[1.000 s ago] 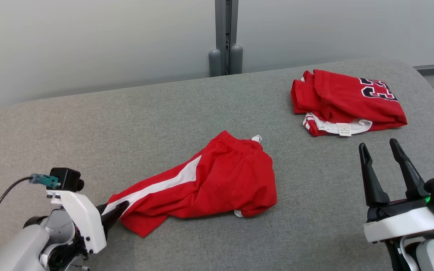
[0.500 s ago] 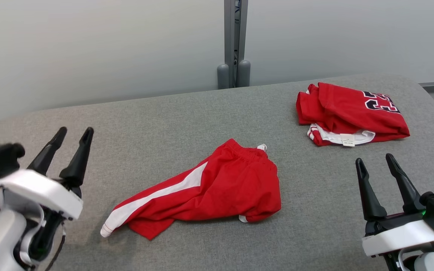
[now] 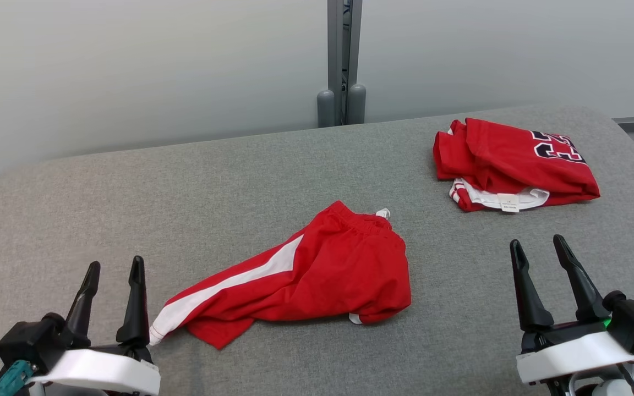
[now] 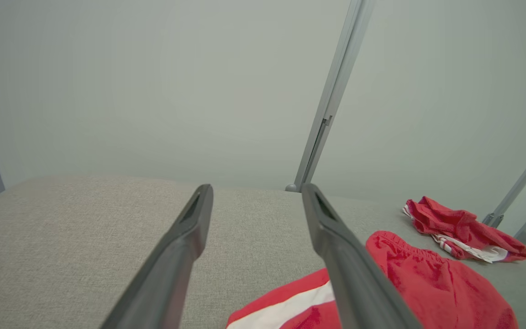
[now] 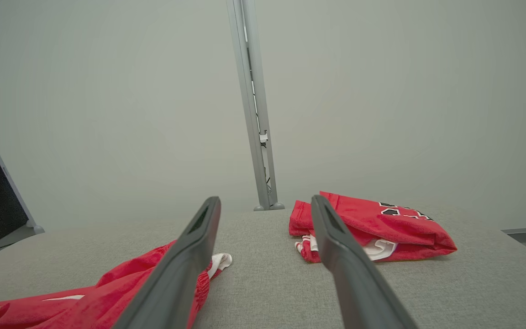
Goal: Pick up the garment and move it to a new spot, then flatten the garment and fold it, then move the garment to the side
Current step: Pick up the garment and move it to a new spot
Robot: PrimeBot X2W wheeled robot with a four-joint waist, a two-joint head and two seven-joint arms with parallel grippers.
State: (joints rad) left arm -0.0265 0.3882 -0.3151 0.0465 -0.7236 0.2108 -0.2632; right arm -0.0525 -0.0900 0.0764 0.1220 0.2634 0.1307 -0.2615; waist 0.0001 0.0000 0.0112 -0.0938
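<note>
The garment, red shorts [image 3: 317, 280] with a white side stripe, lies crumpled at the middle of the grey fabric table [image 3: 229, 181], waistband toward the back. One leg stretches toward my left gripper [image 3: 116, 265], which stands open at the lower left, just left of the white leg hem and apart from it. In the left wrist view the open left gripper [image 4: 257, 188] holds nothing, and the shorts [image 4: 427, 283] lie at the lower right. My right gripper [image 3: 537, 243] is open at the lower right, well right of the shorts. Its wrist view shows the empty right gripper [image 5: 266, 200] and the shorts [image 5: 121, 283] at the lower left.
A folded red jersey [image 3: 515, 162] with dark numerals and a white collar lies at the table's back right, beyond my right gripper. A grey post [image 3: 342, 60] stands against the pale wall behind the table. The table's rounded right edge runs near the jersey.
My left gripper, low at the shorts' leg hem a second ago, came away, swung up and left, and now rests open at the lower left. The shorts lie still. The camera shifted slightly.
</note>
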